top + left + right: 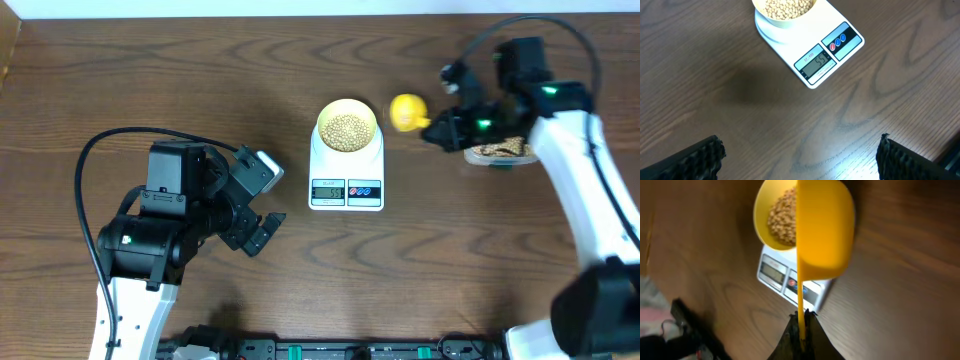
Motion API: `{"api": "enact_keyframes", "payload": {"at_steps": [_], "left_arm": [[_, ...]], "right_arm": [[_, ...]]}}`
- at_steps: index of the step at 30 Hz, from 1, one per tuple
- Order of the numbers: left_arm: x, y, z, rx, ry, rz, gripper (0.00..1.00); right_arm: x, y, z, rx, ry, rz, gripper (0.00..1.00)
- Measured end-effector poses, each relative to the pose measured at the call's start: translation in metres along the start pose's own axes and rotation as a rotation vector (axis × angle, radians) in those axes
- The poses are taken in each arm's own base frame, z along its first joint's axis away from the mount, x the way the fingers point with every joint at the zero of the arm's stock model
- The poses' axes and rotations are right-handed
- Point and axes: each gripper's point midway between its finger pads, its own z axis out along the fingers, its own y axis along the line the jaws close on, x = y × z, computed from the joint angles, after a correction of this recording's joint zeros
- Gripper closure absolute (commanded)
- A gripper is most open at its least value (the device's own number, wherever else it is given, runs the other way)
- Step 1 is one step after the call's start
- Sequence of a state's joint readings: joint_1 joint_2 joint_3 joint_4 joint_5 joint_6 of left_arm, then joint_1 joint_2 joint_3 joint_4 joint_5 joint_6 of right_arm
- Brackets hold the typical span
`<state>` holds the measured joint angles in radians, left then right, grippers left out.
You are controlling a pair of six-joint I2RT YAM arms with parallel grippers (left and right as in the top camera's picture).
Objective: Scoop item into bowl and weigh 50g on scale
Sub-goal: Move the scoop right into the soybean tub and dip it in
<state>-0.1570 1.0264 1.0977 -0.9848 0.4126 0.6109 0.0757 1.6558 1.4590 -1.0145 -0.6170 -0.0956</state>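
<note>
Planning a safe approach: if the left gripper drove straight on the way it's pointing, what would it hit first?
Most likely the bare table, short of the scale: the open left gripper looks angled down at the wood. Depth is unclear.

You've got the cream bowl upright on the white scale platform, mid-table, partly filled with tan beans. The LCD and red/blue buttons face the robot side (digits lit, not clearly legible).
</note>
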Motion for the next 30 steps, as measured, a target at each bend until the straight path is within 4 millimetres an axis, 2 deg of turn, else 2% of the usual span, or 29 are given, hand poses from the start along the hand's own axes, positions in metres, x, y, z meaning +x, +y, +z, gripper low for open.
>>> {"api": "enact_keyframes", "payload": {"at_steps": [4,8,15,22,30], "left_arm": [[0.0,0.0,0.0,0.0,0.0,0.0,0.01],[0.0,0.0,0.0,0.0,0.0,0.0,0.01],[0.0,0.0,0.0,0.0,0.0,0.0,0.01],[0.0,0.0,0.0,0.0,0.0,0.0,0.01],[0.0,0.0,0.0,0.0,0.0,0.0,0.01]], "right_arm": [[0.008,-0.015,-0.034,0.114,-0.031,0.037,0.99],[0.015,-0.037,-0.055,0.216,-0.046,0.086,0.99],[0.022,-0.069,-0.068,0.35,-0.038,0.151,0.99],[0.038,-0.096,-0.082,0.541,0.006,0.231,0.99],[0.045,-0.123,-0.098,0.745,0.028,0.262,0.99]]}}
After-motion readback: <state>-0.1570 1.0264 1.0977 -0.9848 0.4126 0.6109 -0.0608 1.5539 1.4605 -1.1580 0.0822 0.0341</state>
